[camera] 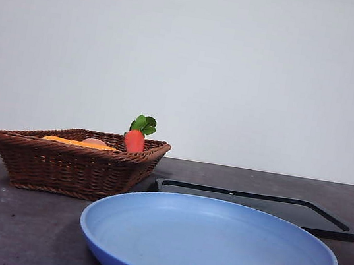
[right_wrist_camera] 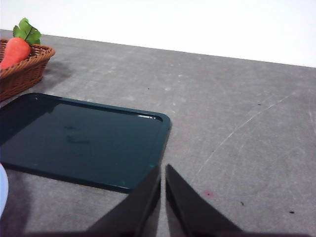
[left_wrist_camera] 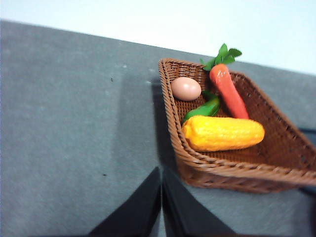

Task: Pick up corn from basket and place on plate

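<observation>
The yellow-orange corn [left_wrist_camera: 223, 133] lies on its side in the brown wicker basket [left_wrist_camera: 170, 116], along the wall closest to my left gripper [left_wrist_camera: 161, 170]. That gripper hovers above bare table just outside the basket, shut and holding nothing. From the front only a thin orange strip of the corn [camera: 79, 143] shows over the rim of the basket [camera: 72, 167]. The light-blue plate [camera: 206, 247] sits nearest the camera, with nothing on it. My right gripper [right_wrist_camera: 163, 167] is shut and holds nothing, over the table beside the black tray's corner. No arm shows in the front view.
Sharing the basket are a red-orange carrot [left_wrist_camera: 228, 91] with green leaves, a pinkish-tan egg [left_wrist_camera: 186, 89] and a green pepper. A flat black tray [camera: 256, 206] lies behind the plate, to the right of the basket. A sliver of plate [right_wrist_camera: 2, 190] shows in the right wrist view.
</observation>
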Motion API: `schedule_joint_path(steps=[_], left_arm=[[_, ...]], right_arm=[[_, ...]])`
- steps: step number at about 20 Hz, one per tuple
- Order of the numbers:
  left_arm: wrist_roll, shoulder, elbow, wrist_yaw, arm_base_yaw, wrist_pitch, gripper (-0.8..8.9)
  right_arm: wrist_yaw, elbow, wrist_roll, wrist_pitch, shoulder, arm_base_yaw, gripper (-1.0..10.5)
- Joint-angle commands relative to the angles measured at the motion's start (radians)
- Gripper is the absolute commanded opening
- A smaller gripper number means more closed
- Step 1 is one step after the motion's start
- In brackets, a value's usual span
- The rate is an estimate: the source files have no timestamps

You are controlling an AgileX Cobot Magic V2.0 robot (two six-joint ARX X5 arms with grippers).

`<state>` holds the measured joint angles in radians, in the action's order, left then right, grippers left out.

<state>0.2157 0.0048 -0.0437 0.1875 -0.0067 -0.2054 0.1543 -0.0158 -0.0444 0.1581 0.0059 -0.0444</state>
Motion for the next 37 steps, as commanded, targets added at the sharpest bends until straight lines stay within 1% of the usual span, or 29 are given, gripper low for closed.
schedule_joint_path(steps=[1, 3, 5, 6, 9, 12, 14, 17, 20, 24, 26, 28, 31, 34, 35, 37], left_arm=[[0.134, -0.002, 0.006, 0.003, 0.002, -0.027, 0.04], [0.159, -0.002, 0.006, 0.003, 0.002, -0.027, 0.04], [0.176, -0.002, 0.006, 0.003, 0.002, -0.026, 0.04], [0.178, -0.002, 0.006, 0.003, 0.002, -0.026, 0.04], [0.203, -0.002, 0.006, 0.005, 0.002, -0.027, 0.04], [0.253, -0.002, 0.003, 0.039, 0.002, -0.026, 0.04], [0.280, -0.002, 0.001, 0.090, 0.002, -0.027, 0.04], [0.317, -0.001, -0.021, 0.154, 0.002, -0.044, 0.04], [0.327, 0.003, -0.068, 0.163, 0.002, -0.089, 0.04], [0.327, 0.024, -0.138, 0.242, 0.002, -0.130, 0.04], [0.324, 0.044, -0.181, 0.280, 0.002, -0.155, 0.04], [0.310, 0.066, -0.225, 0.293, 0.002, -0.191, 0.04], [0.245, 0.108, -0.299, 0.326, 0.002, -0.265, 0.04], [0.163, 0.159, -0.378, 0.373, 0.001, -0.364, 0.04], [0.136, 0.178, -0.405, 0.379, 0.000, -0.401, 0.04], [0.116, 0.214, -0.447, 0.411, 0.000, -0.442, 0.04]], right_arm=[[0.005, 0.004, 0.030, -0.002, -0.002, 0.001, 0.0], [0.006, 0.003, 0.096, -0.001, -0.002, 0.001, 0.0], [0.022, 0.002, 0.212, 0.002, -0.002, 0.001, 0.0], [0.029, 0.003, 0.256, 0.000, -0.002, 0.001, 0.0], [0.028, 0.002, 0.319, 0.000, -0.002, 0.001, 0.0], [0.046, 0.002, 0.378, 0.000, -0.002, 0.001, 0.0], [0.085, -0.006, 0.423, 0.003, -0.002, 0.001, 0.0], [0.114, -0.033, 0.484, 0.009, -0.002, 0.001, 0.0], [0.119, -0.082, 0.504, 0.028, -0.002, 0.001, 0.0], [0.120, -0.167, 0.504, 0.107, 0.005, 0.001, 0.0], [0.138, -0.221, 0.500, 0.161, 0.026, 0.001, 0.0], [0.150, -0.272, 0.492, 0.225, 0.055, 0.000, 0.0], [0.203, -0.352, 0.439, 0.331, 0.115, 0.000, 0.0], [0.304, -0.408, 0.439, 0.367, 0.183, -0.003, 0.0], [0.328, -0.433, 0.452, 0.382, 0.208, -0.005, 0.0], [0.369, -0.484, 0.454, 0.403, 0.257, -0.013, 0.0]])
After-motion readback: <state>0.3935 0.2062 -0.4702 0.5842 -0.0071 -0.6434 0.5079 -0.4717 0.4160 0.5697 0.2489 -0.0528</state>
